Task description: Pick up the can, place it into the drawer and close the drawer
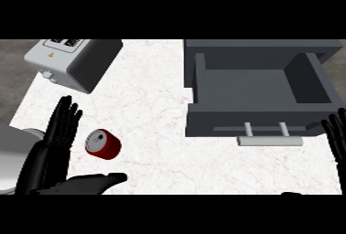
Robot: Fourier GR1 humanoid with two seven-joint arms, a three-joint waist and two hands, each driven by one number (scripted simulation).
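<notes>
The red can (103,144) stands upright on the counter (162,91) at near left, between the fingers and thumb of the spread left hand (51,151) (not yet gripped). It looks light, stiff and smooth, likely to tip if knocked, so taking it across its round side seems best. No label is readable. The right hand (336,137) rests straight-fingered beside the open drawer (260,123).

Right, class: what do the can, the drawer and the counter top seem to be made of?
Can: probably metal, glossy red wall, pale silvery end. Drawer: matte dark grey, painted metal or plastic, hard to tell; its handle is light grey, possibly brushed metal. Counter top: white with faint veins, looks like marble or similar stone.
</notes>
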